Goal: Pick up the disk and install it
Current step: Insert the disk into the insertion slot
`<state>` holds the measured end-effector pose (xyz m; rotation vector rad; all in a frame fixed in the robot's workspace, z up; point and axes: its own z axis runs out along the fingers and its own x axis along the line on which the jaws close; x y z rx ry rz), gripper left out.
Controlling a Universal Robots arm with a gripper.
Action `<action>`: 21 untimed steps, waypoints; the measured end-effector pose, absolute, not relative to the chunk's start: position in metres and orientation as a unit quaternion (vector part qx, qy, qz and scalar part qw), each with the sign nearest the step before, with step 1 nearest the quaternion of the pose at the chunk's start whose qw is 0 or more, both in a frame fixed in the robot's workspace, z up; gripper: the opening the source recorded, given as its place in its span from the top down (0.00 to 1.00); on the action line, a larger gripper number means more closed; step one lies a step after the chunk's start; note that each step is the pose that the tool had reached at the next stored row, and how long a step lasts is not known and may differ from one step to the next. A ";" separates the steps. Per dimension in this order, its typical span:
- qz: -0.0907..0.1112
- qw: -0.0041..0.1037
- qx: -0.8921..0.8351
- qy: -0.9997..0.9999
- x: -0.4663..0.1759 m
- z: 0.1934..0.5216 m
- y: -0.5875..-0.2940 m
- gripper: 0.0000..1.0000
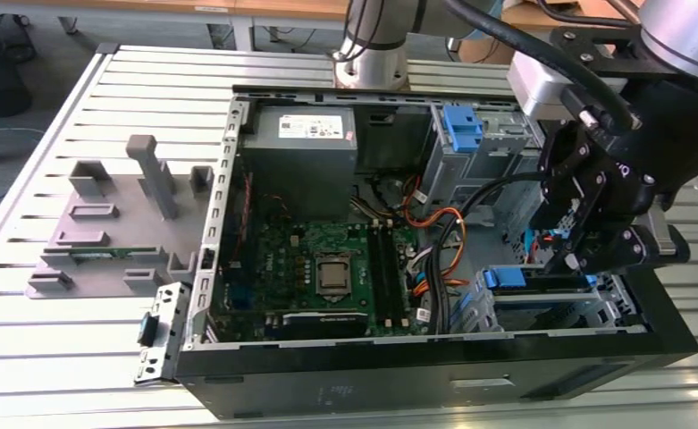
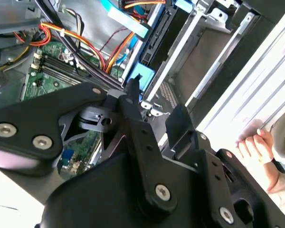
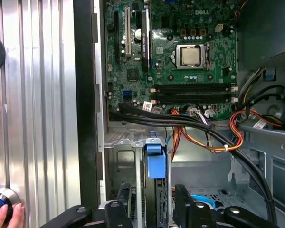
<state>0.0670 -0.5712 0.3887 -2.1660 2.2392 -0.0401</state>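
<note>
open computer case point(image 1: 444, 375) lies on a slatted metal table point(image 1: 38, 357), side panel off. the disk point(image 1: 523, 278) sits on edge in the metal drive cage point(image 1: 611, 308) at the lower right of the exterior view, blue end showing, dark body running toward the exterior view's right. the gripper point(image 1: 569, 264) hangs right over that cage, just above the disk.

in the first wrist view the black fingers point(image 3: 125, 202) are spread apart, one on each side of the disk point(image 3: 156, 161), gaps showing on both sides; cannot tell if either finger touches it. in the second wrist view the gripper point(image 2: 154, 102) points down at the blue end of the disk point(image 2: 142, 73), with the cage wall just beside it.

green motherboard point(image 1: 324, 259) fills the case floor at the centre of the exterior view. grey power supply point(image 1: 306, 143) with a white sticker is at upper centre. an upright blue latch point(image 1: 462, 125) is at upper right. orange and black cables point(image 1: 438, 232) run between the board and the cage. a grey plastic fixture point(image 1: 110, 223) sits on the table at the exterior view's left, right beside the case.

a person's hand point(image 2: 256, 147) rests beside the case edge in the second wrist view.
</note>
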 end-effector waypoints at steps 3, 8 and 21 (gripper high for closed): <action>-0.014 0.014 -0.695 0.719 0.067 0.385 -0.571 0.51; -0.014 0.014 -0.695 0.719 0.075 0.383 -0.571 0.51; -0.013 0.013 -0.695 0.719 0.082 0.380 -0.569 0.51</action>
